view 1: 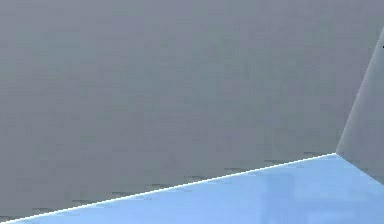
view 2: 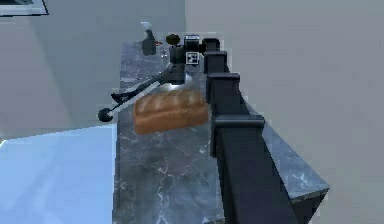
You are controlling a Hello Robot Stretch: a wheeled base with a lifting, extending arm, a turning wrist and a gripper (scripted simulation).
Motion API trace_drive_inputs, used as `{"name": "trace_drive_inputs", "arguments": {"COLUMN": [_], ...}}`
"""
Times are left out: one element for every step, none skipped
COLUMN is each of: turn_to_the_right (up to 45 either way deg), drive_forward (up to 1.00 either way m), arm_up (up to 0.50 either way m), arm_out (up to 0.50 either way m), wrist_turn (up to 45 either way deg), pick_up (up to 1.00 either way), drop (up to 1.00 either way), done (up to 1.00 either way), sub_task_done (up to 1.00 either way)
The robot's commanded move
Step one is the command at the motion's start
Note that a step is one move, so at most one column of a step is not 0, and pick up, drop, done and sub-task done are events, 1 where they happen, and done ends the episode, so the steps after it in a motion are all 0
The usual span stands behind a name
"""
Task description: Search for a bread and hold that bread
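Gripper is close by the bread on the counter; whether it holds anything cannot be told.

Brown bread, grey marbled counter

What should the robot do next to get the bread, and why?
Probably raise the arm a little. The bread lies on the dark counter right by the gripper, and I cannot tell whether the gripper holds it; a small lift would show whether it comes clear.
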Motion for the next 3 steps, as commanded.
{"name": "trace_drive_inputs", "arguments": {"turn_to_the_right": [0.0, 0.0, 0.0], "drive_forward": [0.0, 0.0, 0.0], "arm_up": [0.0, -0.1, 0.0], "arm_out": [0.0, 0.0, 0.0], "wrist_turn": [24.0, 0.0, 0.0], "pick_up": [0.0, 0.0, 1.0], "drop": [0.0, 0.0, 0.0], "done": [0.0, 0.0, 0.0], "sub_task_done": [0.0, 0.0, 0.0]}}
